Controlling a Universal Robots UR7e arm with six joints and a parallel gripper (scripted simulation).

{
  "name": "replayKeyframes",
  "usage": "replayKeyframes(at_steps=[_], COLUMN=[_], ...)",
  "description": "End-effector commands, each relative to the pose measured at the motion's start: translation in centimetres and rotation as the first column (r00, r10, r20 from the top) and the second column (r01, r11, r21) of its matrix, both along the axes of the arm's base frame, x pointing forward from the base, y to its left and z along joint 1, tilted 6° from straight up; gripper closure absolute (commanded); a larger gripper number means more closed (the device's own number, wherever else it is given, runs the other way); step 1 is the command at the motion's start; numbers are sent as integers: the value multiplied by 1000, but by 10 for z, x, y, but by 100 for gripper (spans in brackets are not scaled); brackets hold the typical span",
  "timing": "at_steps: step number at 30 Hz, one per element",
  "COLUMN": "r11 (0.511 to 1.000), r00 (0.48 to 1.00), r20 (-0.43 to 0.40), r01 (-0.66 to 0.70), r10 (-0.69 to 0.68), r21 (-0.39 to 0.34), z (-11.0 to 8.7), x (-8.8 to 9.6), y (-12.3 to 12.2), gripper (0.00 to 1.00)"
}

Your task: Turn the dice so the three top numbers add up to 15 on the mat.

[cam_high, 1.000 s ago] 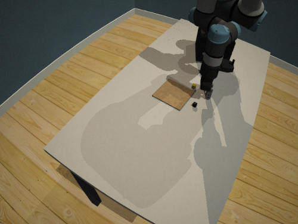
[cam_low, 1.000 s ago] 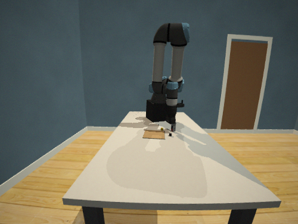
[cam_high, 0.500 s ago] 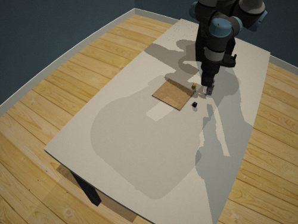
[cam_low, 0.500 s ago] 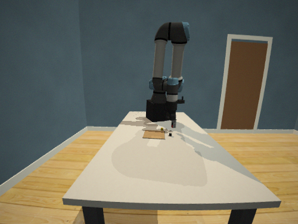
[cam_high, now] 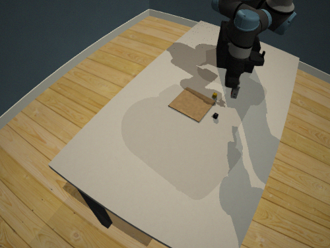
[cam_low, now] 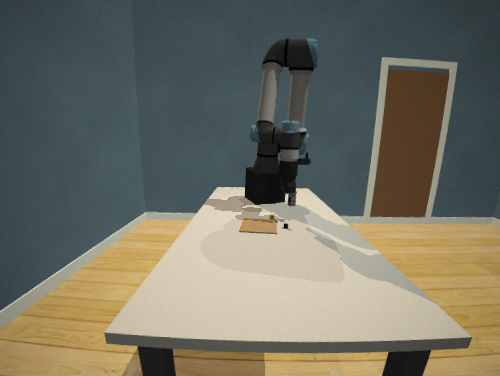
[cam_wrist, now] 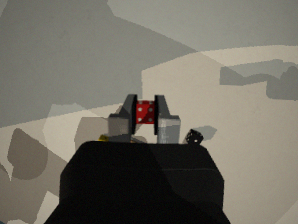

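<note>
Early stage by my read: red die [cam_wrist: 146,112] is clamped in the claw [cam_high: 234,93] [cam_low: 292,200] [cam_wrist: 145,107], off the mat [cam_high: 192,105] [cam_low: 258,226]; black die [cam_high: 215,115] [cam_low: 285,226] [cam_wrist: 194,137] sits on the counter [cam_high: 158,155] [cam_low: 250,300] beside the mat, yellow die [cam_high: 214,95] [cam_low: 271,216] [cam_wrist: 103,138] by its edge, can't tell if on or off. Top nos. unreadable, so sum of 15 unconfirmed; all placing/turning prob. left. Arm's folded high, wrist down, claw pointing down nr. the base side, above the counter.

The gripper [cam_high: 234,93] [cam_low: 292,202] [cam_wrist: 145,107] and red die [cam_wrist: 145,111] are higher now, shifted toward 1 o'clock in the top view and 12 in the exterior; the broad shadow's [cam_high: 171,145] [cam_low: 270,260] lower edge retreats toward 1 in the top view.
</note>
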State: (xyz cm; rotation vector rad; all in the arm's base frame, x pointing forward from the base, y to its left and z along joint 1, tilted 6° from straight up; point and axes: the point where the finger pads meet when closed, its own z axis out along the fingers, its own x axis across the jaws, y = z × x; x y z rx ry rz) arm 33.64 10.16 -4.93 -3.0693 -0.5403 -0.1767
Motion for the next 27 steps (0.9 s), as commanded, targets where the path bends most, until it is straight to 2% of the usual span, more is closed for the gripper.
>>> replayKeyframes(at_steps=[1, 9, 27], r11=[1000, 1000, 1000], r00=[1000, 1000, 1000], r20=[-9, -9, -9], r01=[0, 0, 0], r10=[0, 0, 0], r21=[2, 2, 2], z=[16, 28, 31], x=[-3, -4, -4], y=[-1, -2, -2], gripper=[66, 66, 66])
